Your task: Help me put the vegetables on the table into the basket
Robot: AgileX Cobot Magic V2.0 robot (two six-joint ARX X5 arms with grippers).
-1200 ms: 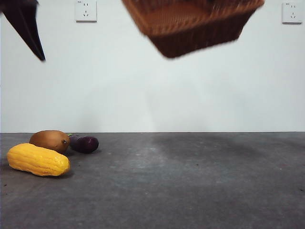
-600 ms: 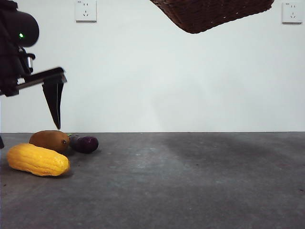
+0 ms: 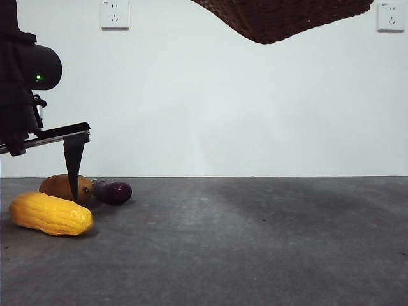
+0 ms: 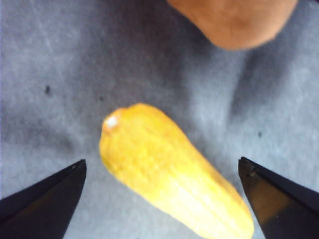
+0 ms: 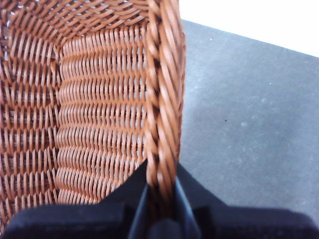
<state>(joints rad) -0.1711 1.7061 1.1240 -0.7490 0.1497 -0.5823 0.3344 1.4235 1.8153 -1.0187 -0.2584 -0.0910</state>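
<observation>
A: Hovering over the corn cob point(image 4: 169, 184), the left tool point(image 4: 159, 199) had its jaws spread wide, one to each side of the cob and neither touching it. The cob lay slantwise between them on the counter point(image 3: 255, 242).

B: That slant was my worry. Closing across a bumpy, tapered body off-square could have rolled it or squeezed it out.

A: The potato point(image 4: 234, 22) sat just ahead of the tool, near the cob's tip, with the eggplant point(image 3: 113, 192) beside the potato. A skidding cob might have knocked both.

B: And the basket point(image 3: 287, 16)?

A: Held well above the counter, its rim point(image 5: 162, 99) pinched in the closed right tool point(image 5: 160, 199). One narrow grip on woven wicker; it could have tilted or slipped when a vegetable dropped in.
</observation>
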